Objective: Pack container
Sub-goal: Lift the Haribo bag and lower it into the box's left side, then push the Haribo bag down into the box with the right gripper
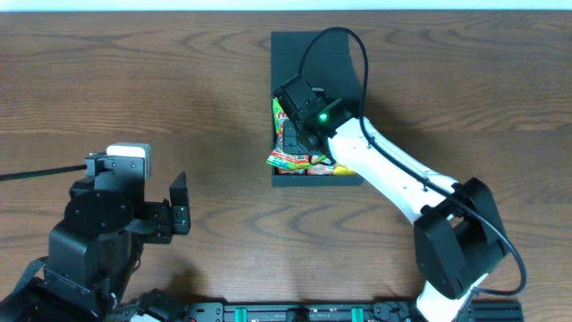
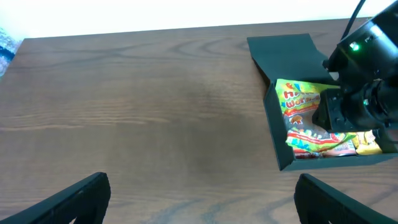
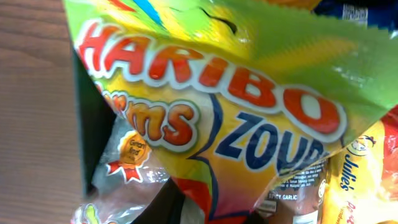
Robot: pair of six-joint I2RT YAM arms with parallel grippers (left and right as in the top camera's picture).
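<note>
The container [image 1: 317,180] is a dark square box in the middle of the table, with its flap lid [image 1: 313,54] open toward the far side. It also shows in the left wrist view [image 2: 273,137] and the right wrist view [image 3: 87,124]. My right gripper [image 1: 297,136] reaches into the box. In its wrist view, its fingers [image 3: 214,211] sit close together on a green-yellow Haribo bag [image 3: 217,93]. The bag [image 1: 290,161] hangs over the box's front left corner and also shows in the left wrist view [image 2: 301,102]. My left gripper [image 1: 180,207] is open and empty at the left [image 2: 202,205].
More snack packs lie in the box: a yellow pack [image 3: 360,180] beside the Haribo bag, also in the left wrist view [image 2: 367,143], and a blue one [image 3: 354,9]. A blue-white object [image 2: 6,43] sits at the table's far left edge.
</note>
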